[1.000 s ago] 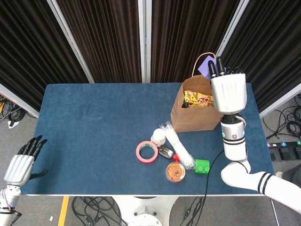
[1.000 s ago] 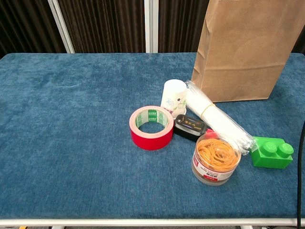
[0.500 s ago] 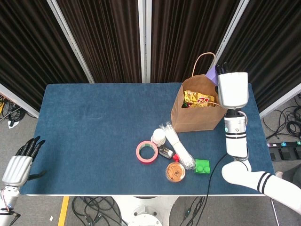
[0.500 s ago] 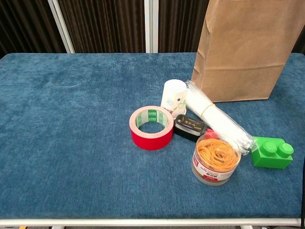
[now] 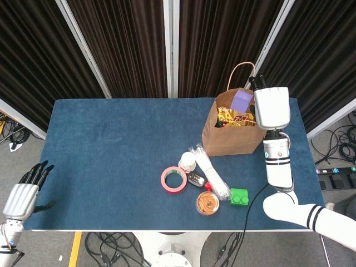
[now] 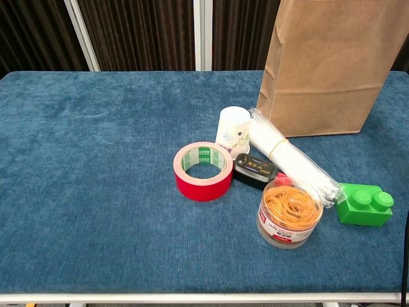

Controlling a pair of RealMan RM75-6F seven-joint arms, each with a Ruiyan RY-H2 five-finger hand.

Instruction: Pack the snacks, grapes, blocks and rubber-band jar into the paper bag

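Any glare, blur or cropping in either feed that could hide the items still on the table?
Head view: even light, sharp, soft shadows; right hand covers part of the bag mouth. Chest view: sharp and evenly lit, no glare on the jar; bag top is cropped, and neither hand shows; green block sits near the right edge.

Lab test cell: black pleated curtains [image 5: 133, 44] on aluminium frame posts [image 5: 83, 47] are enclosing a blue-clothed table [image 5: 111, 156]; cables [image 5: 339, 161] are trailing across grey floor.

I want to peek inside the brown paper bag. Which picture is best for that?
The head view: it looks down into the open brown paper bag, showing snack packets and a purple block. The chest view shows only its closed front.
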